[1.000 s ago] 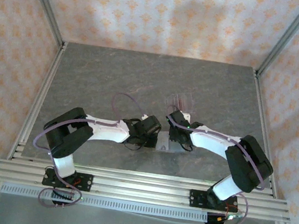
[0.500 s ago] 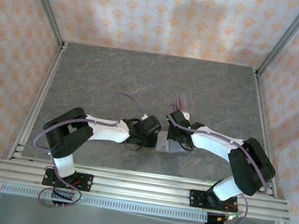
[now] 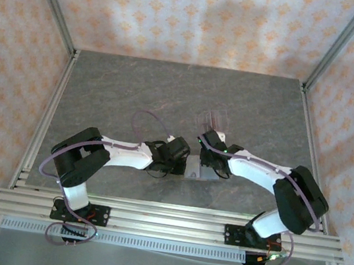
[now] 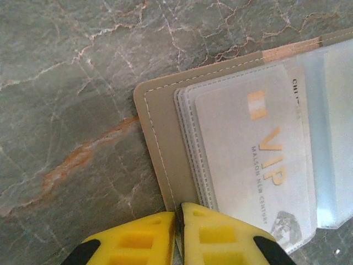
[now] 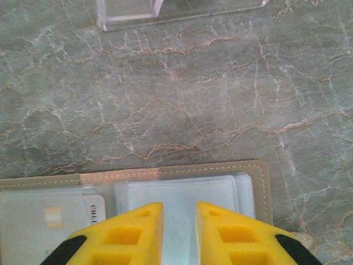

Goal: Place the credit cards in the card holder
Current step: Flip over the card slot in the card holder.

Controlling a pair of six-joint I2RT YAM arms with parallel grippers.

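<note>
Card holder [image 4: 157, 127] lying open; left jaws clamped on its edge; right jaws apart

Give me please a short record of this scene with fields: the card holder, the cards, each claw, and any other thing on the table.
card holder: open, lying flat on the table, clear sleeves facing up
card: one pale card marked VIP, inside a sleeve
left claw: shut on the card holder's edge
right claw: slightly open, above an empty-looking sleeve
clear rack: on the table beyond the card holder, apart from it
</note>
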